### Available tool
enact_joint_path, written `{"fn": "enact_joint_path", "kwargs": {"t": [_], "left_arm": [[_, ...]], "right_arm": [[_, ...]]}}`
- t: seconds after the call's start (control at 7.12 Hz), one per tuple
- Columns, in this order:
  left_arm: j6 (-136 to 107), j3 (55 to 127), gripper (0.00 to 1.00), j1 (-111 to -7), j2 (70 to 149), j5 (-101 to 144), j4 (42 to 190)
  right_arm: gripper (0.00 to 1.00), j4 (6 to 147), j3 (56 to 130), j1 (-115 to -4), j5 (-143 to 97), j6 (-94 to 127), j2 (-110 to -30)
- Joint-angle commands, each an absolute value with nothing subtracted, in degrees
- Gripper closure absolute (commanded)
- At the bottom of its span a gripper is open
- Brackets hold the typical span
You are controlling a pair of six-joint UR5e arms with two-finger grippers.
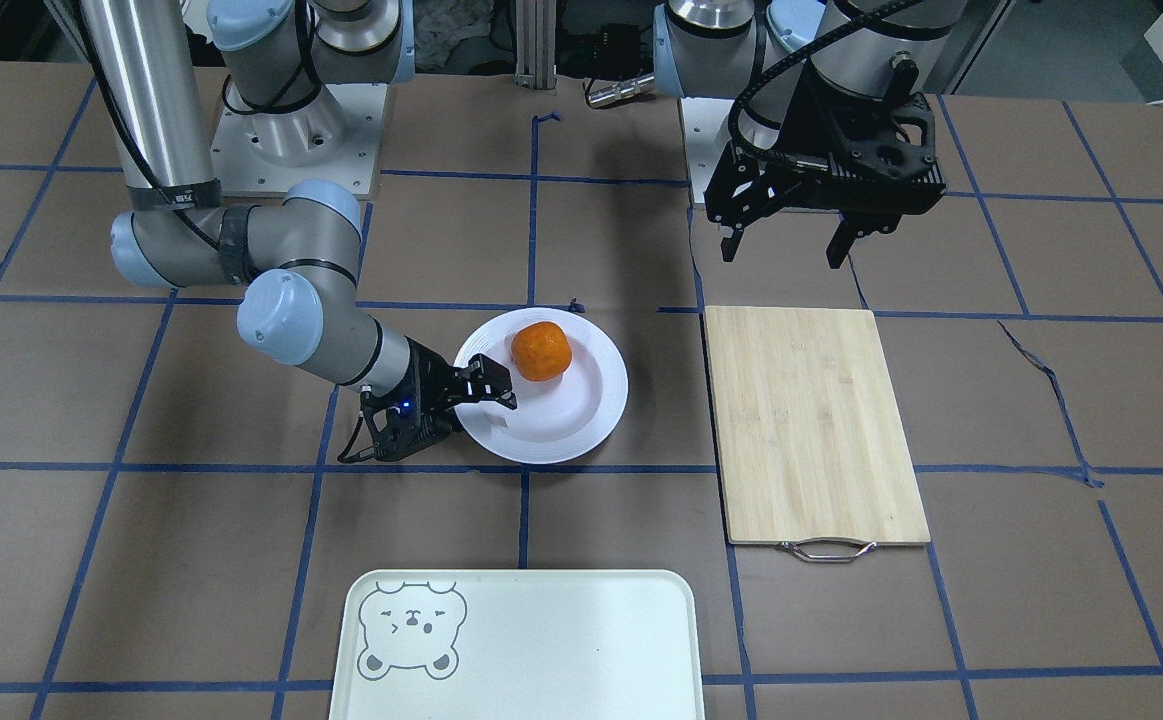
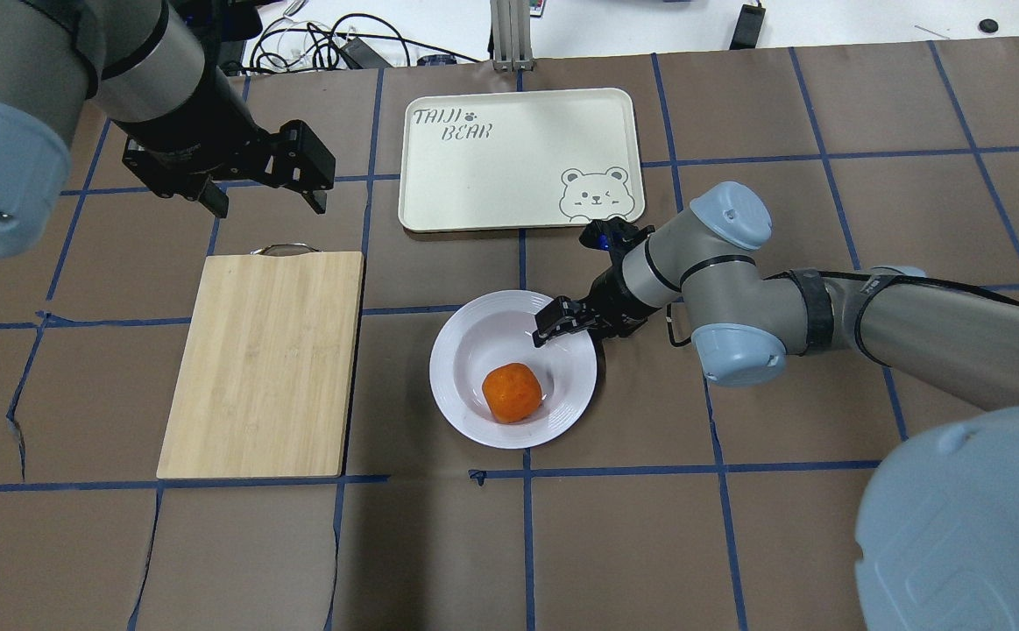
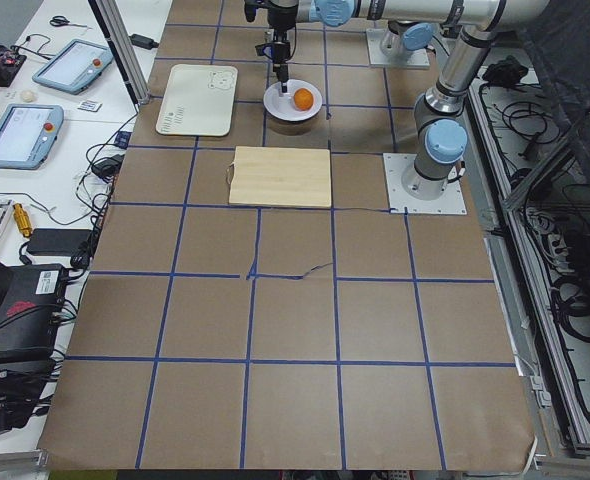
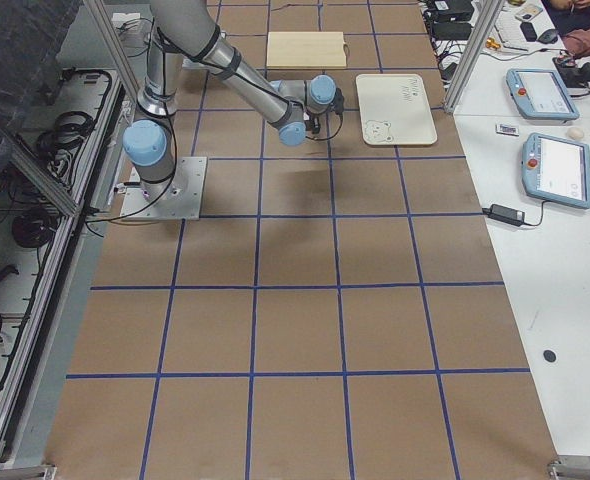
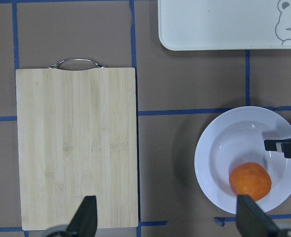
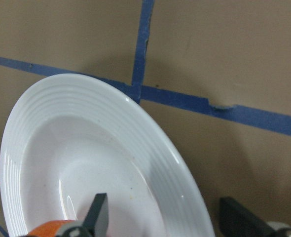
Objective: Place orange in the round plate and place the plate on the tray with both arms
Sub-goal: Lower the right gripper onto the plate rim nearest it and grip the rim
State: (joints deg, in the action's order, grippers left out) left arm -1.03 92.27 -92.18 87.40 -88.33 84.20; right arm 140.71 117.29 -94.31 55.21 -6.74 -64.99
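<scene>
The orange (image 1: 541, 350) (image 2: 512, 393) (image 5: 250, 180) lies inside the round plate (image 1: 581, 425) (image 2: 456, 368) (image 6: 111, 123), toward the robot's side of its sunken centre. My right gripper (image 1: 489, 395) (image 2: 572, 329) (image 6: 167, 217) is low at the plate's rim. It is open, with one finger over the plate's inside and the other outside the rim. My left gripper (image 1: 783, 250) (image 2: 270, 206) (image 5: 167, 217) hangs open and empty above the table. The cream tray (image 1: 541, 640) (image 2: 509, 166) with the bear face lies bare beyond the plate.
A bamboo cutting board (image 1: 811, 420) (image 2: 264, 359) with a metal handle lies on the left arm's side of the plate. Brown table covering with blue tape lines surrounds everything. Tablets and cables sit on the side benches.
</scene>
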Motion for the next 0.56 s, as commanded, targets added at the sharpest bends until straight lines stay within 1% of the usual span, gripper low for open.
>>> {"fn": "enact_joint_path", "kwargs": {"t": [0.0,0.14,0.28,0.42], "left_arm": [[-1.0,92.3,0.00,-92.1,87.4,-88.4,84.3],[-1.0,92.3,0.00,-92.1,87.4,-88.4,84.2],[-1.0,92.3,0.00,-92.1,87.4,-88.4,84.2],[-1.0,92.3,0.00,-92.1,87.4,-88.5,84.3]], "right_arm": [[0.31,140.9,117.3,-94.3,53.2,-6.8,-65.0],[0.42,141.0,117.2,-94.3,53.3,-6.8,-65.0],[0.62,141.0,117.3,-94.3,53.4,-6.9,-65.0],[0.80,141.0,117.2,-94.3,53.4,-6.9,-65.0]]}}
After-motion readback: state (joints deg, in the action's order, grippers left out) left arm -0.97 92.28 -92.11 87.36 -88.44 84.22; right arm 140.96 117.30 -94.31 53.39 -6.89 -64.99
